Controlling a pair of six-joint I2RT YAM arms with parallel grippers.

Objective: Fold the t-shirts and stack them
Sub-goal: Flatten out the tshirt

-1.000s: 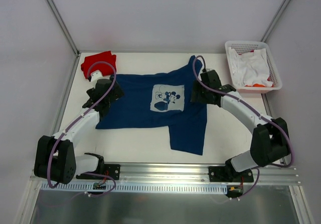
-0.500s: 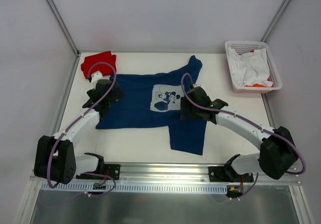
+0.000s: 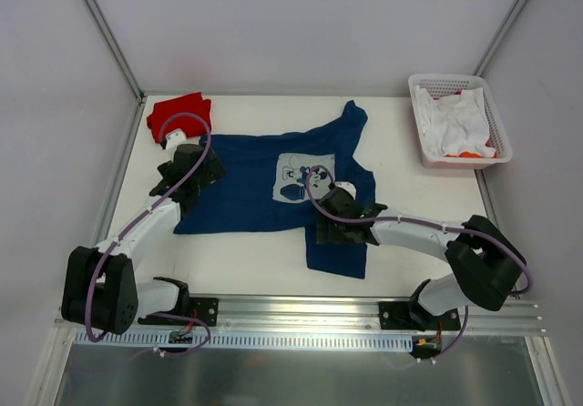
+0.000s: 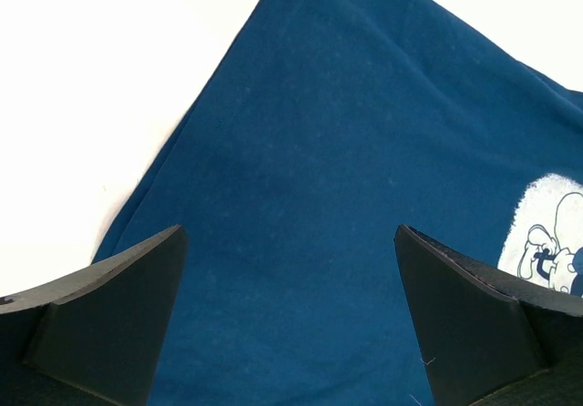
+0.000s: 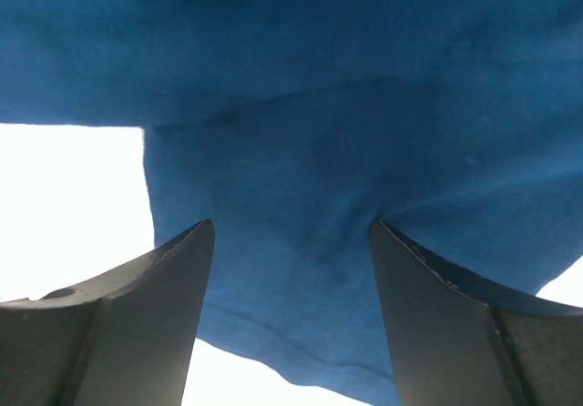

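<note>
While both hang over the navy t-shirt [image 3: 246, 183] — left gripper [image 4: 290, 242] spread wide | right gripper [image 5: 290, 228] parted

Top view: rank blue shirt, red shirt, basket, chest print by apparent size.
1. Blue shirt
2. Basket
3. Red shirt and print: they look about alike, so I can't rank them against each other.

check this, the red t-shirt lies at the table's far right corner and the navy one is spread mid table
Wrong corner: the top external view shows the red t-shirt at the far left corner. The navy t-shirt is spread mid table.
</note>
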